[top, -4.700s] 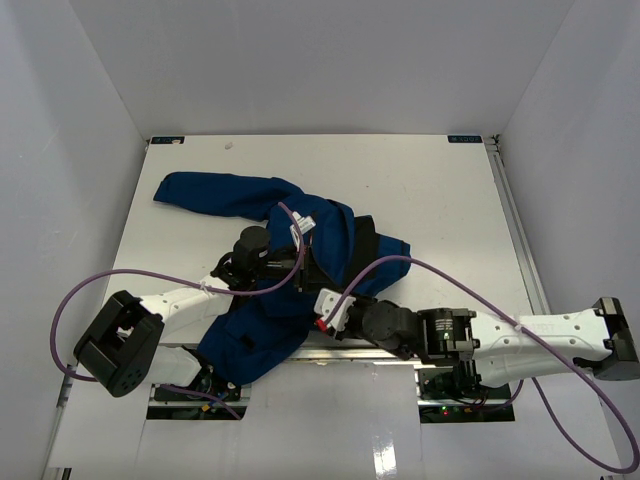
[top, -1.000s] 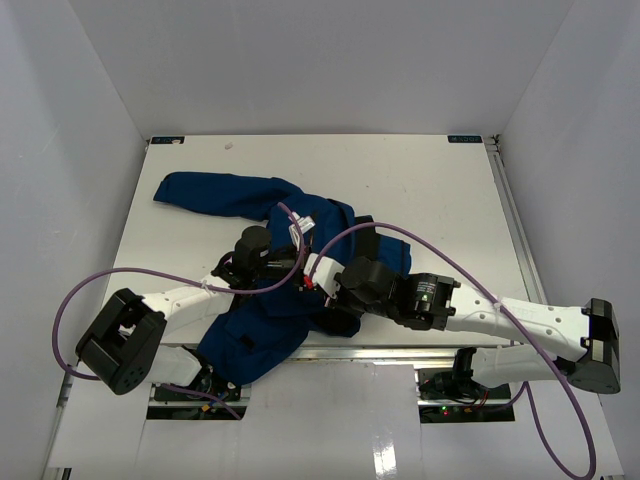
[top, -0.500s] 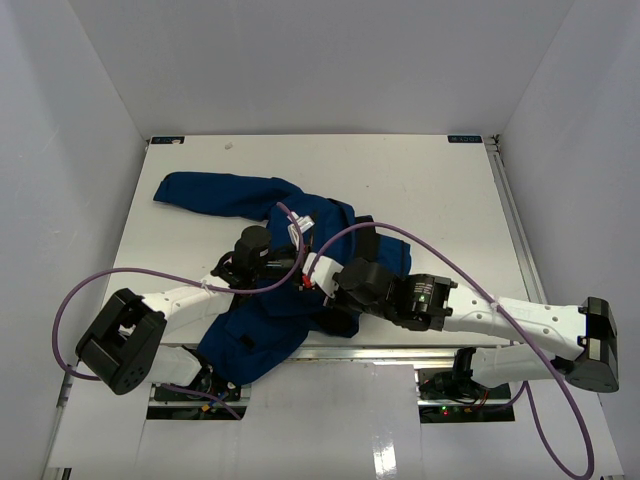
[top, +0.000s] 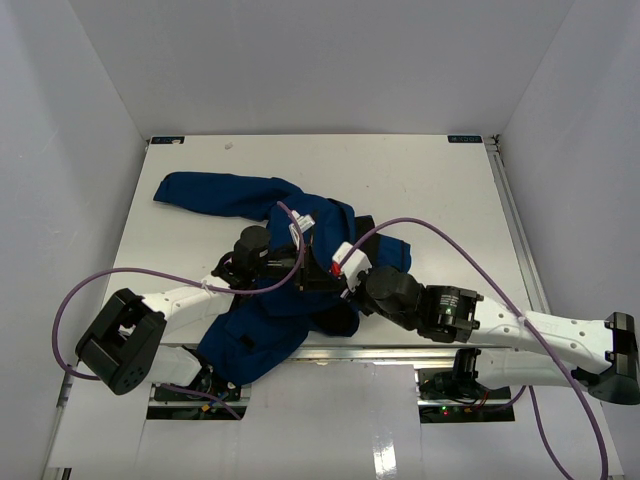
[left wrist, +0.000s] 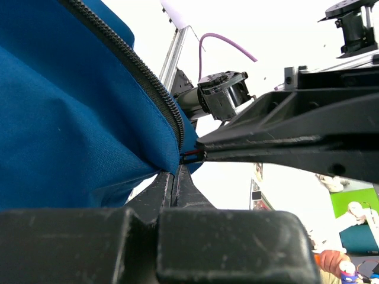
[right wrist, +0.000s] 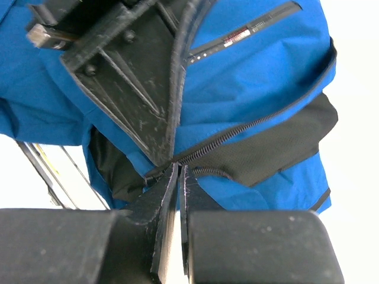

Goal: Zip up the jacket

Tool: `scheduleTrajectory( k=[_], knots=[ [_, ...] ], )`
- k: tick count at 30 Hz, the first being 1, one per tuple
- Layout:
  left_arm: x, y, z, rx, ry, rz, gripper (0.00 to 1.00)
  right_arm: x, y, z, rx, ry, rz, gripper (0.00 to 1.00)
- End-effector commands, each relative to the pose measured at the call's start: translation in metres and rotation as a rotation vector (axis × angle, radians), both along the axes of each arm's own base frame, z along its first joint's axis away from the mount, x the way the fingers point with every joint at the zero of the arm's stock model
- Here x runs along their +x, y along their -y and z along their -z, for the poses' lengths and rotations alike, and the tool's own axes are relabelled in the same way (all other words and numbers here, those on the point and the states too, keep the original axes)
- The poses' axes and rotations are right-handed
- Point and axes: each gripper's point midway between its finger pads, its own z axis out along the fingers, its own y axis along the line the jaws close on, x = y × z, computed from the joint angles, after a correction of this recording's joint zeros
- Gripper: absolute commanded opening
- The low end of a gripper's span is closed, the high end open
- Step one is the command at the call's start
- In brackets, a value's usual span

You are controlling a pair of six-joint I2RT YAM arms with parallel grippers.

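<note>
On the left-centre of the white worktop [top: 430, 180]:

Item 1, jacket [top: 225, 190]. Royal-blue soft fabric is lying rumpled, with one sleeve reaching toward the far-left corner. The hem is hanging over the near edge between the two arm bases. Black lining [right wrist: 278, 142] is showing where the front is folding open. A pocket [right wrist: 237, 36] with its own short zip is lying on the front panel; what is inside it cannot be told. The main zipper [right wrist: 249, 127] is running unjoined from its bottom end.

Item 2, left gripper [left wrist: 174, 177]. Its fingers are pressing together, pinching the jacket's blue edge at the bottom of the zipper teeth.

Item 3, right gripper [right wrist: 178, 170]. It is coming in from the right, its fingers pressing together on the zipper's bottom end. Its tips are touching, or nearly touching, the left gripper's tips. A small red piece [left wrist: 189, 157] is sitting right at that meeting point.

Item 4, room. Bare worktop is showing along the far edge and across the whole right side, up to a metal rail [top: 515, 220]. White walls [top: 60, 150] are closing in the left, far and right sides.

Item 5, obstructions. Two purple cables are looping over the scene: one [top: 100, 277] off the left edge, and one [top: 440, 232] arching over the jacket's right flap.
</note>
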Motion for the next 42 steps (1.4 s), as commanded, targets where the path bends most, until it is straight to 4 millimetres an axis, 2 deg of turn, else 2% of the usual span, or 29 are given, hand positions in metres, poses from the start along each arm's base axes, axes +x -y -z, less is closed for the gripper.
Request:
scheduleTrajectory(
  k=[1, 10, 15, 17, 19, 22, 25, 28, 35, 42],
  knots=[
    [-0.012, -0.001, -0.013, -0.034, 0.025, 0.066, 0.0, 0.018, 0.014, -0.005, 0.087, 0.035, 0.154, 0.08],
    [-0.018, -0.001, -0.015, -0.057, 0.022, 0.093, 0.0, 0.031, 0.017, -0.017, 0.221, 0.093, 0.247, 0.08],
    [-0.017, -0.001, -0.013, -0.053, 0.017, 0.091, 0.0, 0.022, 0.01, -0.023, 0.243, 0.065, 0.177, 0.09],
    [-0.017, -0.001, -0.012, -0.05, 0.013, 0.089, 0.0, 0.012, 0.006, -0.024, 0.219, 0.038, 0.108, 0.14],
    [-0.016, 0.0, -0.011, -0.046, 0.011, 0.089, 0.0, 0.007, 0.005, -0.033, 0.214, 0.035, 0.066, 0.26],
    [-0.016, 0.0, -0.011, -0.046, 0.01, 0.089, 0.0, -0.006, -0.003, -0.047, 0.196, 0.02, -0.033, 0.37],
    [-0.015, -0.001, -0.012, -0.046, 0.012, 0.086, 0.0, -0.016, -0.011, -0.041, 0.123, -0.01, -0.119, 0.46],
    [-0.016, 0.0, -0.012, -0.046, 0.012, 0.086, 0.0, -0.023, -0.023, -0.035, 0.088, -0.032, -0.187, 0.5],
    [-0.016, -0.001, -0.012, -0.048, 0.012, 0.086, 0.0, -0.019, -0.029, -0.025, 0.028, -0.029, -0.195, 0.51],
    [-0.016, -0.001, -0.012, -0.048, 0.012, 0.087, 0.0, -0.012, -0.026, -0.016, -0.015, -0.022, -0.156, 0.53]
  ],
)
